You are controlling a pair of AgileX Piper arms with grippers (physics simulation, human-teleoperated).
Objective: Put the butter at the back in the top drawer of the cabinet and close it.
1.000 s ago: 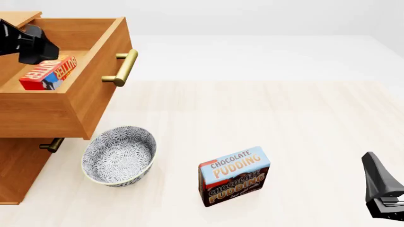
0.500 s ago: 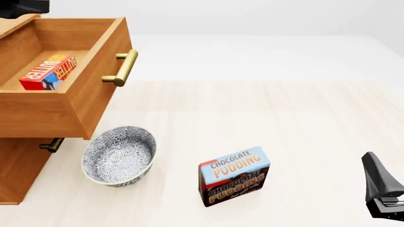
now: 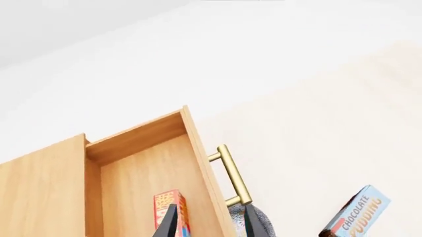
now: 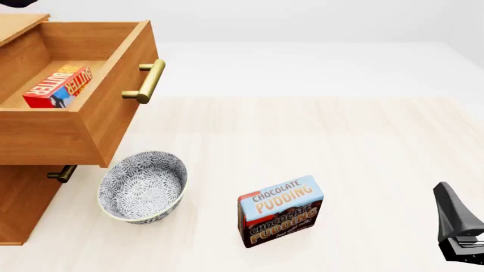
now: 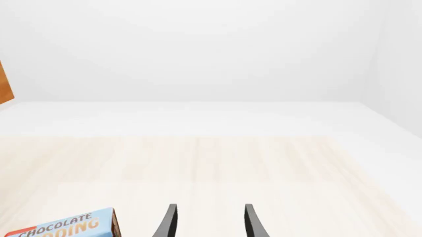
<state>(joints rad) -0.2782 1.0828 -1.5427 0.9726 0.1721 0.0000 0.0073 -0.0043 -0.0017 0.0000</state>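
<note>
The top drawer (image 4: pixel 83 85) of the cabinet (image 4: pixel 22 198) is seen pulled fully out, its brass bar handle (image 4: pixel 147 81) facing the open surface (image 4: pixel 340 147). The butter (image 4: pixel 59 86) is found lying flat on the drawer floor, close behind the drawer front, with its lettering turned upward; nothing is touching it. Below the drawer front, a patterned bowl (image 4: pixel 142 185) is set on the surface just beside the cabinet, and the handle of a lower drawer (image 4: pixel 60 173) is partly visible next to the bowl. A Chocolate Pudding box (image 4: pixel 280 211) is stood upright on the surface, on the side of the bowl away from the cabinet and apart from it.

In the left wrist view, the fingers of the left gripper (image 3: pixel 206 222) are held apart with nothing between them, raised above the drawer with the butter and the drawer front seen past them. The right gripper (image 5: pixel 207 220) is kept low over the surface, well away from the cabinet beyond the pudding box; its fingers are likewise spread and empty.
</note>
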